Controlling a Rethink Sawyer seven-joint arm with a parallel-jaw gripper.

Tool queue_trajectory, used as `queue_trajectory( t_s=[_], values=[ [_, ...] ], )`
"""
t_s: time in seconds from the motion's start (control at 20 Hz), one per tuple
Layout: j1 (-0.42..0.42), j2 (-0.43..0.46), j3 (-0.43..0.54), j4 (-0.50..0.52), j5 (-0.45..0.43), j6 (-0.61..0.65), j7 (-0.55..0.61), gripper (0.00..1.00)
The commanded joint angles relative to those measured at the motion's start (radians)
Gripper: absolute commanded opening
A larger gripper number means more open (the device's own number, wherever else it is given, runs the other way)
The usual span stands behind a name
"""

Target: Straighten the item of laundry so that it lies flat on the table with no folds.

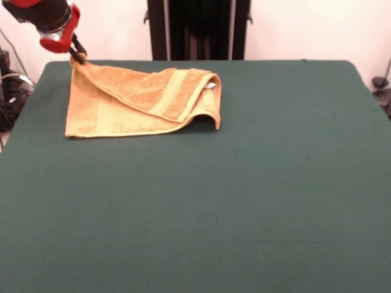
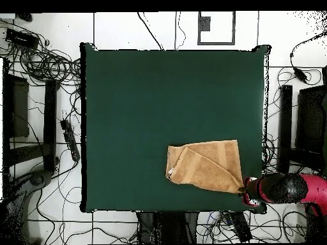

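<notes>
The orange-tan towel [image 1: 134,101] lies at the far left of the green table [image 1: 244,195], folded over on itself, with one flap laid diagonally across it and a raised fold at its right end. A small white tag [image 1: 211,85] shows at that end. My gripper [image 1: 78,57] is shut on the towel's far left corner and holds it slightly lifted, right at the table's corner. In the overhead view the towel [image 2: 204,164] sits near the table's [image 2: 159,96] lower right corner, with the gripper [image 2: 244,187] at the towel's lower right tip.
The robot's black pedestal [image 1: 198,29] stands behind the table's far edge. Cables and black stands [image 2: 38,115] crowd the floor on both sides of the table. The towel's held corner is close to the table's edge.
</notes>
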Motion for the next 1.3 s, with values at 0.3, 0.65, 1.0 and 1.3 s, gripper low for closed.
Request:
queue_trajectory(
  t_s=[0.3, 0.65, 1.0, 1.3],
  values=[
    [0.098, 0.007, -0.088, -0.114, -0.101, 0.028, -0.299, 0.00],
    [0.118, 0.012, -0.102, -0.113, -0.118, 0.005, -0.274, 0.00],
    [0.126, 0.021, -0.115, -0.139, -0.152, -0.011, -0.302, 0.00],
    [0.136, 0.007, -0.129, -0.152, -0.186, -0.014, -0.314, 0.00]
  ],
)
